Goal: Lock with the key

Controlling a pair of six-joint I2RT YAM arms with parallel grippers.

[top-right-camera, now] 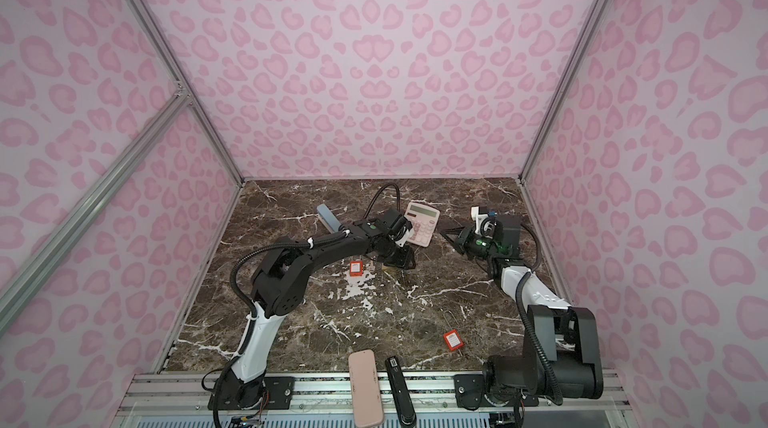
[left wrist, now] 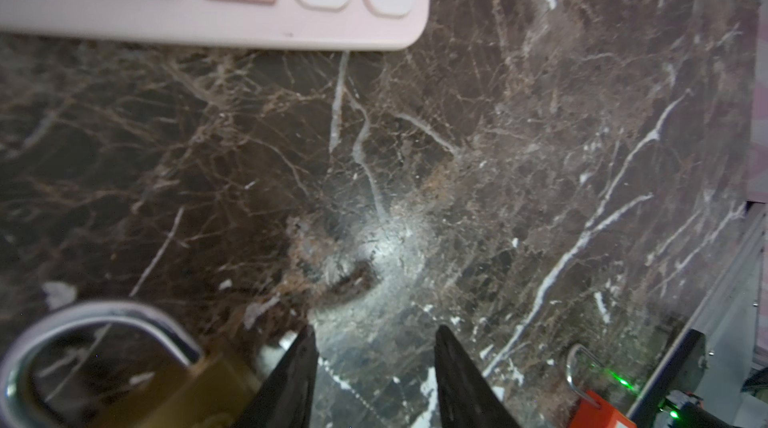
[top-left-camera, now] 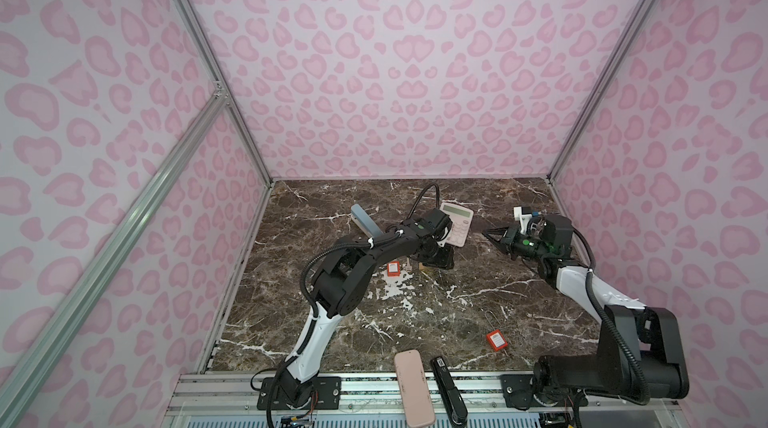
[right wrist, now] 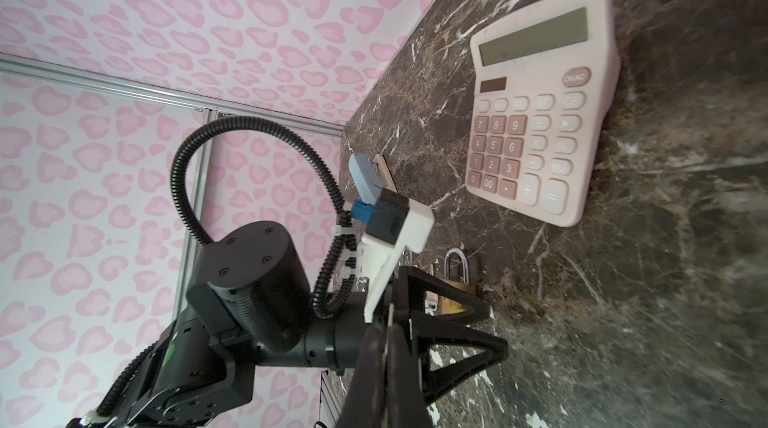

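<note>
Two red padlocks (top-left-camera: 393, 269) (top-left-camera: 496, 340); one brass padlock (left wrist: 183, 390); one calculator (top-left-camera: 459, 226); one stapler (top-left-camera: 447, 390); one pink case (top-left-camera: 413, 387).

Brass padlock (left wrist: 183, 388): squat gold-toned body, silver U-shackle (left wrist: 104, 313). Lies flat on the dark marble table (top-left-camera: 457, 313), mid-table twd the back. Points its shackle end at the pink calculator (right wrist: 536, 114), near but not touching. Shows one shackle leg going into the body; other leg cut off at frame edge, so locked/unlocked: can't tell. Mostly hidden in both top views. Small pale metal bit just beside it, prob. the key (top-left-camera: 409, 265), flat on table; too small for detail.
</note>
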